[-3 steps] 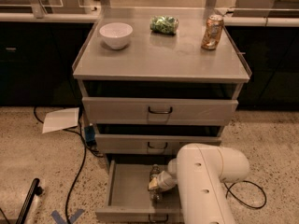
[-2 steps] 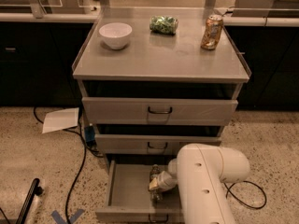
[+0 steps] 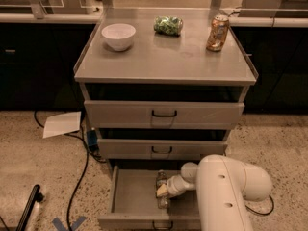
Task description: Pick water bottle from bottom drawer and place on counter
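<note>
White arm's gripper (image 3: 163, 190) sits at the water bottle's (image 3: 160, 178) three o'clock inside the bottom drawer (image 3: 130, 196); its hold cannot be told.

You get only the top and base of the water bottle (image 3: 160, 177), since the gripper (image 3: 162, 191) sits across its middle inside the bottom drawer (image 3: 129, 220); the white arm (image 3: 226, 191) hides the drawer's right part and runs off the lower edge, which also clips the drawer handle (image 3: 161, 224)

**Matt metal, clear plastic**
The counter (image 3: 163, 61) and bottom drawer (image 3: 132, 196) are finished in matt grey metal; the claw (image 3: 162, 190) is seen inside that drawer, at the clear plastic water bottle (image 3: 160, 179).
</note>
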Action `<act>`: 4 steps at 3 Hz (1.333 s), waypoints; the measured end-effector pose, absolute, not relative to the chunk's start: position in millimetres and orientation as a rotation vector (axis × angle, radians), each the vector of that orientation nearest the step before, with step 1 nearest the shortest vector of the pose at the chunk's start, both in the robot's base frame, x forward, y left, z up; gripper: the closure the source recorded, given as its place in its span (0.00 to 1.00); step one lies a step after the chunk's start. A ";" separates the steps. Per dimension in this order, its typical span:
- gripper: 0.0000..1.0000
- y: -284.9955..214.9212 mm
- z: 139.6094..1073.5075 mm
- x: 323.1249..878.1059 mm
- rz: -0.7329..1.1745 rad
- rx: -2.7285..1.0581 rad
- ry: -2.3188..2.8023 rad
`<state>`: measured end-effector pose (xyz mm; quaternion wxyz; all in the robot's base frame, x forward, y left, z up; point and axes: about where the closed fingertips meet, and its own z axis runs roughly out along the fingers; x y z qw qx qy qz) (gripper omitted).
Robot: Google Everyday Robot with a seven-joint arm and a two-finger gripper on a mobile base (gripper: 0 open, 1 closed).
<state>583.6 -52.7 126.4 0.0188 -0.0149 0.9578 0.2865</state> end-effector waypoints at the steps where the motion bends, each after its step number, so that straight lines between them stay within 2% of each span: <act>1: 1.00 -72.1 147.6 574.9 1.057 -0.130 2.931; 2: 1.00 -92.8 177.7 560.4 1.216 -0.209 2.897; 4: 1.00 -122.4 260.8 531.7 1.357 -0.389 2.804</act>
